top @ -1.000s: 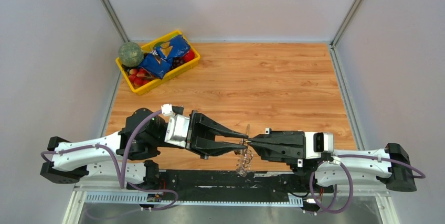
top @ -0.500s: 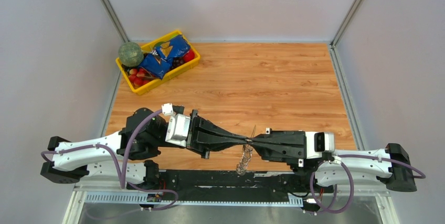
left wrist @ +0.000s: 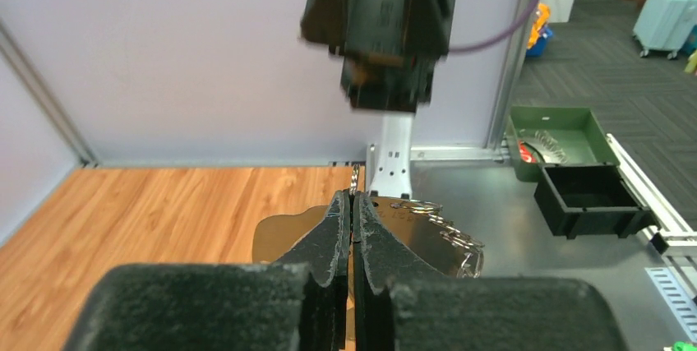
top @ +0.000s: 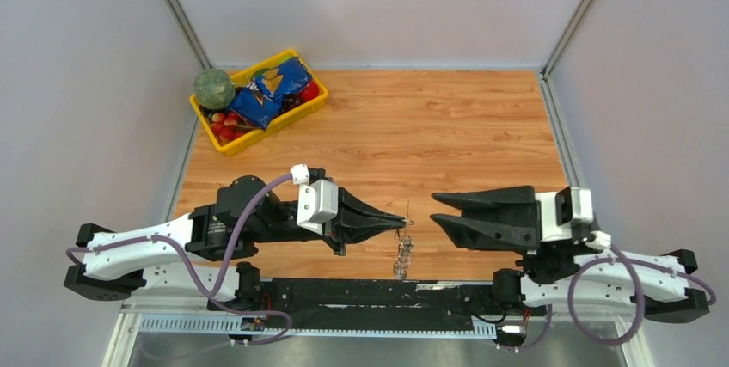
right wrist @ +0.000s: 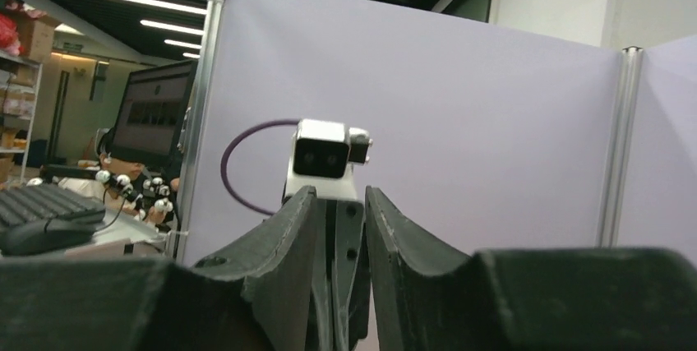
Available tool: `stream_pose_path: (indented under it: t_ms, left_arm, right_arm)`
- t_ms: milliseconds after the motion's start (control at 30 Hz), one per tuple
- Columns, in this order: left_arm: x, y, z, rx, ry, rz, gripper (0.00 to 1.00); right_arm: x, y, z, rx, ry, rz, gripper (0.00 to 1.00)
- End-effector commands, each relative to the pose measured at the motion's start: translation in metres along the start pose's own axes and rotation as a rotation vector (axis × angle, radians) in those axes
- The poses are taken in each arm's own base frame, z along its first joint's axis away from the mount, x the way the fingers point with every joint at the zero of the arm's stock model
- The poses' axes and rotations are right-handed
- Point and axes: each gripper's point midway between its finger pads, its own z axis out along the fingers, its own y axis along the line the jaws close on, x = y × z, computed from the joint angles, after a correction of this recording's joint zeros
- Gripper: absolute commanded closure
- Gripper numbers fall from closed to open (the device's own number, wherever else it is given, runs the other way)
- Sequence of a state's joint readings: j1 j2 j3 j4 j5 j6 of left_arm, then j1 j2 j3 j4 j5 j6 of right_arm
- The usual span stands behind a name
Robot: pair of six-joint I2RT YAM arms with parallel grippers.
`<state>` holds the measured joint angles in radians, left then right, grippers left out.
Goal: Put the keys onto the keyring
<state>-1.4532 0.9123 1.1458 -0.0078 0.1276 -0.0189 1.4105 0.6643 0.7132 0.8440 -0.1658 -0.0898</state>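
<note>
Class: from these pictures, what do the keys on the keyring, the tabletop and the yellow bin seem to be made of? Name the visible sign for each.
Keys: metal, silvery with small bright glints.
Tabletop: wood or wood-look laminate, with orange-brown grain lines and a smooth finish; which of the two is unclear.
Yellow bin: probably plastic, with uniform colour and a thin moulded rim.

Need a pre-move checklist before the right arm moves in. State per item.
1. Left gripper shut on the keyring: ok.
2. Keys strung on it: ok.
3. Right gripper open: ok.
4. Key in it to thread: not ok, it is empty.
5. Gap between the two, no contact: ok.
6. Loose key on the table: cannot tell, none seen.
</note>
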Motion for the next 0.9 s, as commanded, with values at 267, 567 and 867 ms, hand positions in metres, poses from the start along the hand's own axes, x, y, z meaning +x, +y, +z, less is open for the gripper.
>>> stream_pose_path:
  t_ms: [267, 567, 867]
  left_arm:
    - [0.009, 0.017, -0.035, -0.116, 0.181, -0.012, 1.0]
    - [0.043, 0.016, -0.063, -0.145, 0.352, -0.053, 1.0]
    - [0.093, 0.0, -0.081, -0.093, 0.557, -0.115, 1.0]
  right_arm:
    - [0.061, -0.04, -0.038, 0.235, 0.696, 0.027, 0.65]
    - [0.091, -0.028, -0.071, 0.182, 1.001, 0.042, 0.68]
    - [0.122, 0.001, -0.087, 0.007, 1.189, 0.102, 0.69]
